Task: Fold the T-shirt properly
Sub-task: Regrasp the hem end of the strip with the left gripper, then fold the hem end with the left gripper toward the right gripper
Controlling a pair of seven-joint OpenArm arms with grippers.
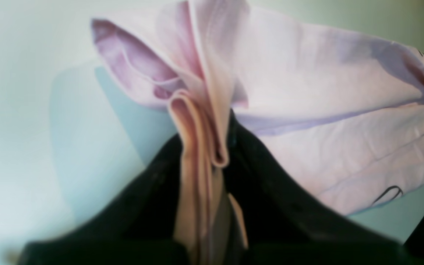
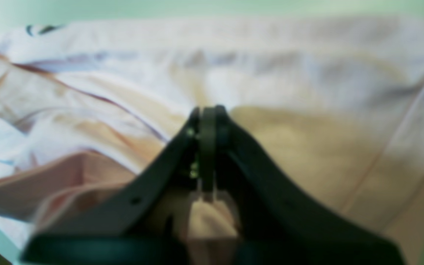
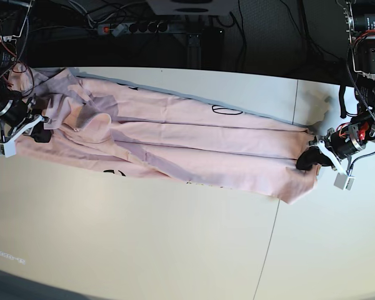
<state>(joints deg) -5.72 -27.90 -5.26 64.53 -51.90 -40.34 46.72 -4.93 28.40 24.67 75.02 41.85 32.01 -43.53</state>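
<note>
- The table (image 3: 175, 250) is big and pale, and the T-shirt (image 3: 194, 147) lies across it in a long strip.
- I think the sides are folded in, but I have not folded it short yet.
- The shirt is soft pink with wrinkles and bits of black writing.
- My left gripper (image 1: 221, 147) pinches one bunched end.
- My right gripper (image 2: 208, 114) is squeezed together on the other end.
</note>
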